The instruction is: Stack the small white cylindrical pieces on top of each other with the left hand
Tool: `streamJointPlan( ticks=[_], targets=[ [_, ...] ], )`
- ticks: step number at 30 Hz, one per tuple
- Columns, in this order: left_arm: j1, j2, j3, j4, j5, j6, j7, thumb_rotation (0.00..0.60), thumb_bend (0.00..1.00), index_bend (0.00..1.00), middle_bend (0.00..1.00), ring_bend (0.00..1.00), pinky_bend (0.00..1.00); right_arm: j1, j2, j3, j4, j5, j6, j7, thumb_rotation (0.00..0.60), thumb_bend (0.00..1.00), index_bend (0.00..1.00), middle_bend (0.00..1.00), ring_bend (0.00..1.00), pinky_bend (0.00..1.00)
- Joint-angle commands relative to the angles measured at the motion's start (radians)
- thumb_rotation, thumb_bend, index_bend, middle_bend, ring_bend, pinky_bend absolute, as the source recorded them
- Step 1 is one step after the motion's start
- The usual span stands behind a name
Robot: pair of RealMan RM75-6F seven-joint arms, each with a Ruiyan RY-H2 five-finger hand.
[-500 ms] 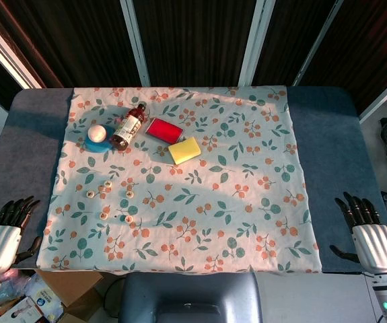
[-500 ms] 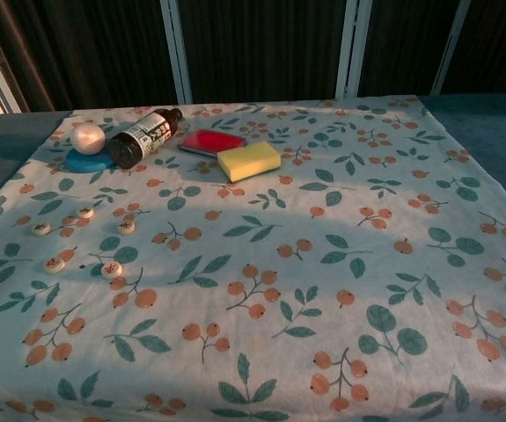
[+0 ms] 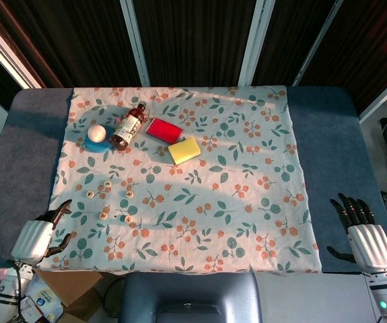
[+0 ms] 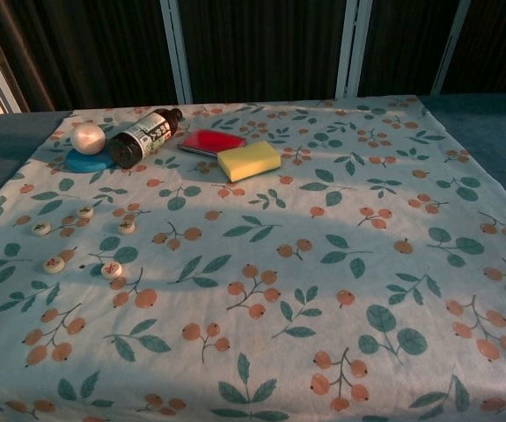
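Note:
Several small white cylindrical pieces lie apart on the floral cloth (image 3: 247, 175) at its left side: one (image 3: 90, 193), another (image 3: 107, 184), a third (image 3: 129, 194), and two nearer ones (image 3: 104, 215) (image 3: 129, 219). None is stacked. The chest view shows the same pieces (image 4: 40, 229) (image 4: 85, 212) (image 4: 126, 227) (image 4: 54, 264) (image 4: 111, 270). My left hand (image 3: 40, 234) hovers at the cloth's near left corner, empty, with its fingers pointing toward the pieces, well short of them. My right hand (image 3: 363, 234) hovers off the cloth at the near right, fingers spread, holding nothing. Neither hand shows in the chest view.
At the back left of the cloth lie a brown bottle (image 3: 128, 126) on its side, a white ball on a blue dish (image 3: 97, 134), a red flat block (image 3: 164, 128) and a yellow sponge (image 3: 184, 150). The grey table (image 3: 25, 155) borders the cloth.
My left hand has moved right and slightly nearer, from over the grey table left of the cloth to the cloth's near left corner, and turned. My right hand has sunk slightly toward the near edge.

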Motion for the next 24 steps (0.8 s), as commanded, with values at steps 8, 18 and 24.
streamJointPlan(
  ticks=[8,18,24],
  targets=[
    [-0.127,-0.211,-0.123,0.124,-0.260,-0.208,0.183,0.600,0.43,0.29,1.00,1.00,1.00,0.000,0.001,0.004,0.002,0.010,0.000,0.004,0.600,0.15,0.00,0.00,0.00,0.00],
    [-0.140,-0.255,-0.111,0.142,-0.296,-0.221,0.226,0.600,0.41,0.33,1.00,1.00,1.00,-0.004,0.005,0.004,0.002,0.015,0.005,0.011,0.600,0.15,0.00,0.00,0.00,0.00],
    [-0.147,-0.288,-0.108,0.159,-0.301,-0.218,0.230,0.600,0.40,0.35,1.00,1.00,1.00,-0.002,0.004,0.002,0.002,0.013,0.001,0.009,0.600,0.15,0.00,0.00,0.00,0.00]
  ],
)
